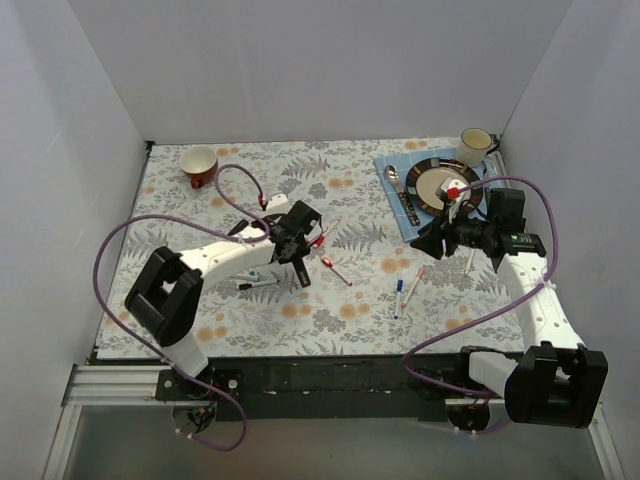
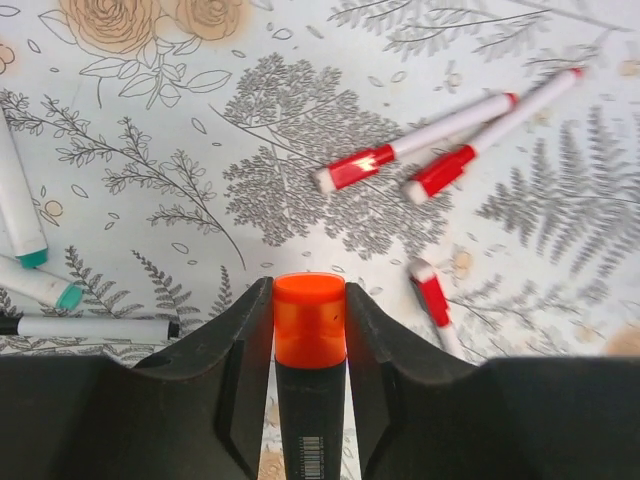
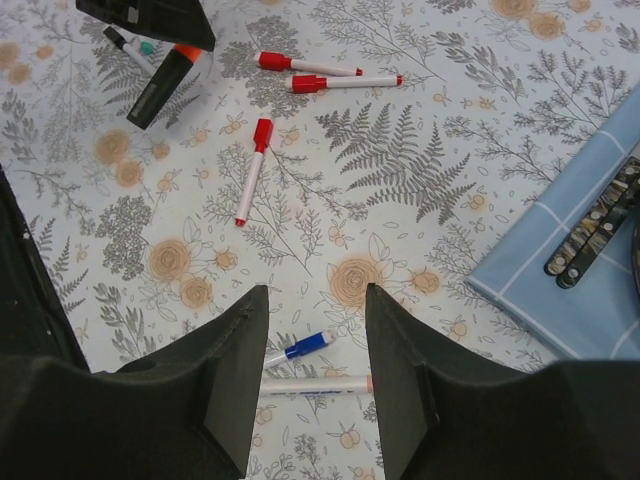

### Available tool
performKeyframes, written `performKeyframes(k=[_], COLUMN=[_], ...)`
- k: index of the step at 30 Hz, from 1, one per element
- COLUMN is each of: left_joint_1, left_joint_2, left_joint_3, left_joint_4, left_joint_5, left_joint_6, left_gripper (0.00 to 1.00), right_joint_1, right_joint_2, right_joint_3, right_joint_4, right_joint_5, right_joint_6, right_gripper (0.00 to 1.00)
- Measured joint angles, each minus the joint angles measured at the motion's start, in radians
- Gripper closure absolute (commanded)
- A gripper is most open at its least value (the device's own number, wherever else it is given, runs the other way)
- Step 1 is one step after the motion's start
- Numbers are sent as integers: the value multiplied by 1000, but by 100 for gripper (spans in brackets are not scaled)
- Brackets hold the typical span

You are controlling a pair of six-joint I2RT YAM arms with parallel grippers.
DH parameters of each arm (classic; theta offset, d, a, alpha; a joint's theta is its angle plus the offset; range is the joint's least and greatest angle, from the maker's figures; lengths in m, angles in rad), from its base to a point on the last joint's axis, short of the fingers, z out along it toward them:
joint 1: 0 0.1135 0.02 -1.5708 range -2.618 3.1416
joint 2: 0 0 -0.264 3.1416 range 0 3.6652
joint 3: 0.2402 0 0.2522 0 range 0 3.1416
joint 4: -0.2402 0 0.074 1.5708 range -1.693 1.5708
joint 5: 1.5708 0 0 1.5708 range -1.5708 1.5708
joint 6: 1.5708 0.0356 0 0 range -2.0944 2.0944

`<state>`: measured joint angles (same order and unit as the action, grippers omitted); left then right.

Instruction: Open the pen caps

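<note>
Glossy orange plastic cap [image 2: 309,320]; matt black hand [image 2: 309,375]; smooth floral-printed tablecloth [image 2: 200,150].

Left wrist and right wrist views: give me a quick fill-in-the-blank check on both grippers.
The left gripper is shut on a black marker whose cap is ____.
The right gripper is ____ and holds nothing.
In the left wrist view, ____ red-capped pens are visible.
Missing: orange; open; three.
</note>
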<state>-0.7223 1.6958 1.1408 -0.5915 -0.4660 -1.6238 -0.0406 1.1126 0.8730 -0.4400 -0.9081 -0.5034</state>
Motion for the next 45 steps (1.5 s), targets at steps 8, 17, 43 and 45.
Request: performKeyframes(k=[8, 17, 43, 45], left_joint_1=[-6, -133, -296, -297], left_joint_2=[-230, -190, -22, -22], left_joint_3=[-229, -230, -89, -89], left_joint_4=[316, 627, 667, 658], left_joint_5=[109, 105, -108, -108], left_joint_6=[41, 51, -186, -198], left_gripper=[90, 94, 74, 61], right_joint_1=[113, 341, 388, 391], right_joint_2=[84, 278, 338, 339], right_joint_3=[-17, -45, -132, -133], right_joint_4=[18, 219, 480, 478], right_joint_5=[-95, -139, 93, 98], right_joint_6=[15, 269, 568, 573], right_gripper=[45, 29, 99, 99])
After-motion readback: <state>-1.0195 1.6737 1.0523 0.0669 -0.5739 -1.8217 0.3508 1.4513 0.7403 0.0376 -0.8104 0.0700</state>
